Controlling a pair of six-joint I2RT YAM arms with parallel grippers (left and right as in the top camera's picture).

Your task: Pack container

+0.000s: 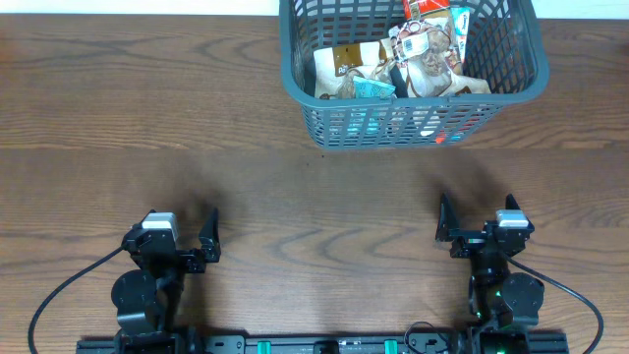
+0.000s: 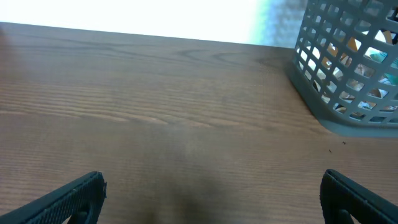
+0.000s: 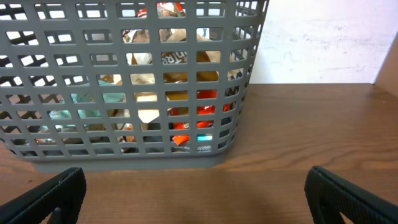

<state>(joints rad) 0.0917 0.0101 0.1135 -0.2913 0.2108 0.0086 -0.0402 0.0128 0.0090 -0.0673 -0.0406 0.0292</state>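
Container (image 1: 393,123) at the far edge of the surface (image 1: 295,197), right of centre, holding snack packets (image 1: 423,54). Left claw (image 2: 213,180) and right claw (image 3: 194,177) near the near edge, both spread wide, empty.

Container (image 1: 393,123): a large dark grey-blue rectangular plastic basket with slotted lattice sides and a thick rim, standing upright on the wooden tabletop at the far edge, right of centre, its far end cut off by the overhead view. It holds a loose heap of snack packets (image 1: 403,59) in brown, white, teal and red, lying crumpled and overlapping below the rim; their colours show through the slots of the near wall, with red and orange ones low at the front right corner
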